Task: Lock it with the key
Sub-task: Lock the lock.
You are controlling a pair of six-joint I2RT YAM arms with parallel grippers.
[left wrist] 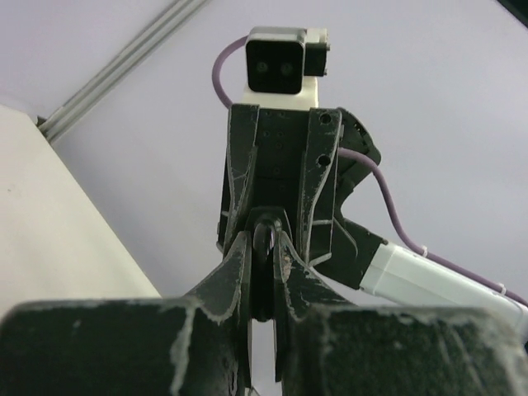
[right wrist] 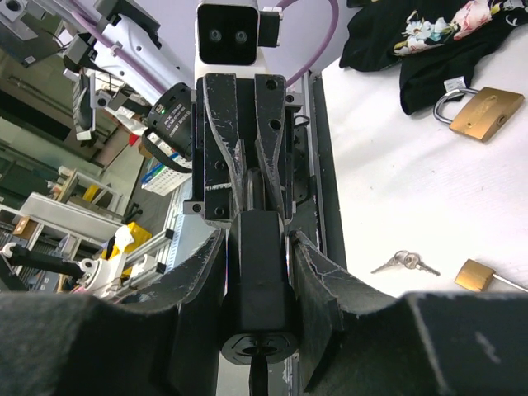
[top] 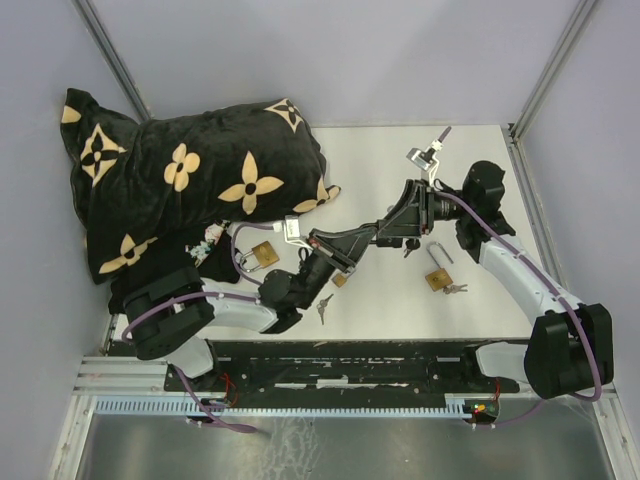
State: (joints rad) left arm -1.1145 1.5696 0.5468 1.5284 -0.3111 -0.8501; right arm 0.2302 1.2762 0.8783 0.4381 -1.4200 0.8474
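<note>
up above the white table [top: 420, 150], the right claw [right wrist: 257, 241] stands part open, clamped on the body of the black padlock [right wrist: 256, 289]; the left claw [left wrist: 262, 244] is pinched almost closed on the lock's thin far end. pale lavender walls [top: 300, 50] and metal posts [top: 112, 60] box the table. a flowered black cushion [top: 200, 170] fills the far-left corner, with brass padlocks [top: 265, 255] and loose keys [top: 323, 306] on the near half.
</note>
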